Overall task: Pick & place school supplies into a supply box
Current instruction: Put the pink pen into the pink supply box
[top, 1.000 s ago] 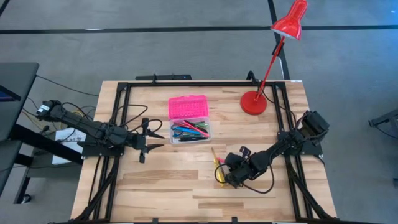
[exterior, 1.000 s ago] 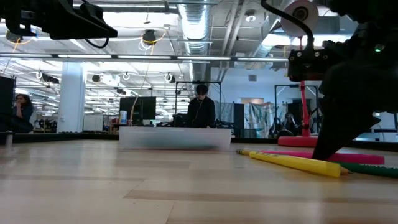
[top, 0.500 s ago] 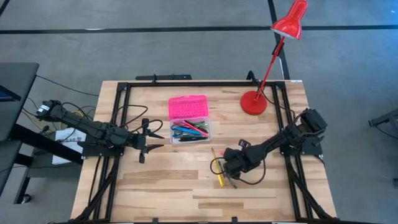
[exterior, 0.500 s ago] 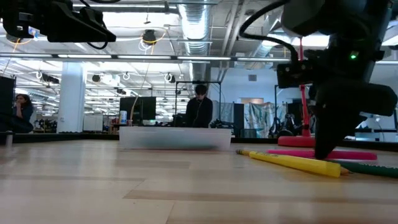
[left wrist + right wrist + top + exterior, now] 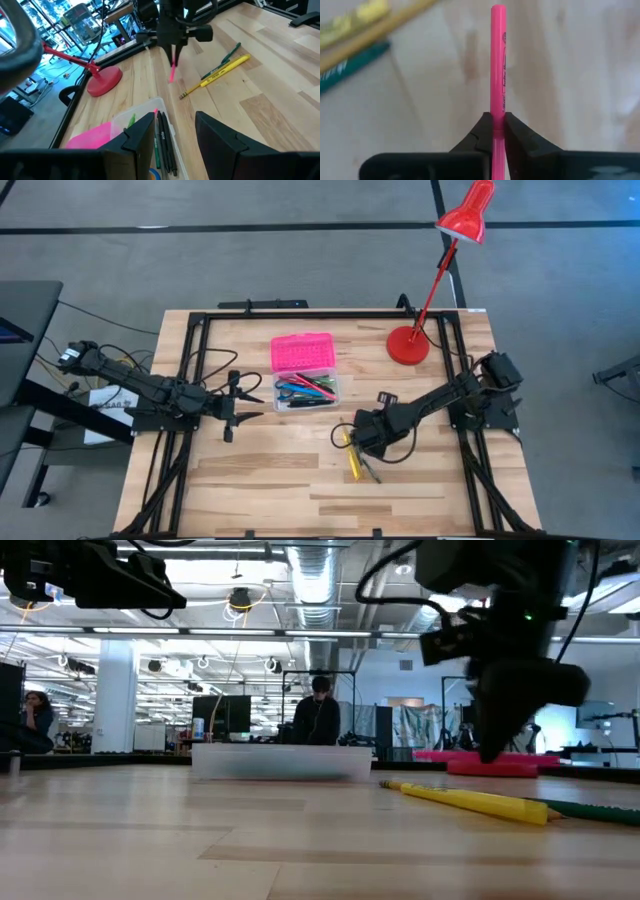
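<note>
Pinched between the closed fingers of the right gripper [image 5: 493, 131] is a pink pen [image 5: 498, 65], which is held clear of the table [image 5: 260, 480] above its middle, toward the right edge; a yellow pencil [image 5: 352, 462] and a green pencil [image 5: 222, 55] are left lying on the wood just beside it. The pencil case [image 5: 305, 390] is set toward the far edge, its pink lid [image 5: 301, 351] laid open and several pens seen inside; a red lamp [image 5: 408, 344] is stood near the far right corner. The left gripper [image 5: 243, 404] is held with fingers spread and nothing between them, near the left edge beside the case.
</note>
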Robot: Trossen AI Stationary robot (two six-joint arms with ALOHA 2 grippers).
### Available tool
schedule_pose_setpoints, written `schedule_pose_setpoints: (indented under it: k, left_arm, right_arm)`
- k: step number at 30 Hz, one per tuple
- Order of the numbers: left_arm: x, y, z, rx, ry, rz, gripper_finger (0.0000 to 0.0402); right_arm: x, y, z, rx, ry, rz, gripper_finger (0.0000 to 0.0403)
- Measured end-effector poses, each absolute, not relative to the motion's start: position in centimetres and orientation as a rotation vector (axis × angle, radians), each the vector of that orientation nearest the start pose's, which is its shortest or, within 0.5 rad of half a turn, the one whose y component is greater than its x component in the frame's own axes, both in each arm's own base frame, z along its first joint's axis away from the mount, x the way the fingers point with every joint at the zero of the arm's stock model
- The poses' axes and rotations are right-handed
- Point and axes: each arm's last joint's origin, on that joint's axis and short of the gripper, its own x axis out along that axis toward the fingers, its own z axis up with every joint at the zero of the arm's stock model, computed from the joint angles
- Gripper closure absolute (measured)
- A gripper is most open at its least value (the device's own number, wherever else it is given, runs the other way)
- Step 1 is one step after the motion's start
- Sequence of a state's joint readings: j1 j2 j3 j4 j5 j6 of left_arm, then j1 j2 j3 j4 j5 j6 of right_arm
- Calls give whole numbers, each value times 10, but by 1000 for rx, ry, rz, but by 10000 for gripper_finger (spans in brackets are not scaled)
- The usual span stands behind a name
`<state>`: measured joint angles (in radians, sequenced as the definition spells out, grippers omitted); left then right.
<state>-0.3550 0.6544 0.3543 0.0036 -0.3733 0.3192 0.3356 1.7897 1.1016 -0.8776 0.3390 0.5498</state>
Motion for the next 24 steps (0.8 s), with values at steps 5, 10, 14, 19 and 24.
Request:
schedule_pose_setpoints:
  k: [5, 10, 14, 19, 24]
  left_arm:
    - [147, -43, 221, 427, 278, -27, 264]
    - [147, -43, 222, 434, 278, -27, 264]
    - [147, -43, 222, 435, 277, -27, 264]
    - [147, -43, 221, 438, 284, -28, 264]
    - [147, -43, 220, 440, 289, -29, 264]
  right_arm:
    - [310, 77, 173, -173, 1313, -416, 394]
    - [334, 57, 183, -252, 1182, -374, 390]
    - [351, 39, 189, -295, 1070, -338, 392]
    - [368, 16, 197, -263, 929, -326, 390]
    - [377, 2, 203, -189, 820, -304, 390]
